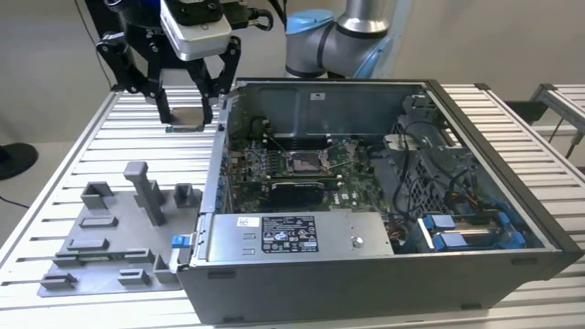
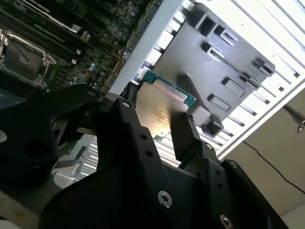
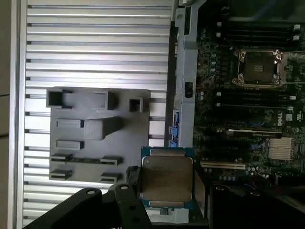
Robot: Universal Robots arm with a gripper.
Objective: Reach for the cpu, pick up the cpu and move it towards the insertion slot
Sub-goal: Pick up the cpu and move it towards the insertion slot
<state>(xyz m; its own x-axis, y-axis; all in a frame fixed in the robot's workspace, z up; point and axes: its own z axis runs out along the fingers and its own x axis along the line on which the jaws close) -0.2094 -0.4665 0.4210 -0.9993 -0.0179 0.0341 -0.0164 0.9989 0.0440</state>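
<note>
The gripper, jaws pinching the cpu by 2 opposite edges, holds it above the table outside the computer case; with the insertion slot at 4 o'clock from it in the exterior view, the carry probably wants the cpu level and clear of the case wall.
</note>
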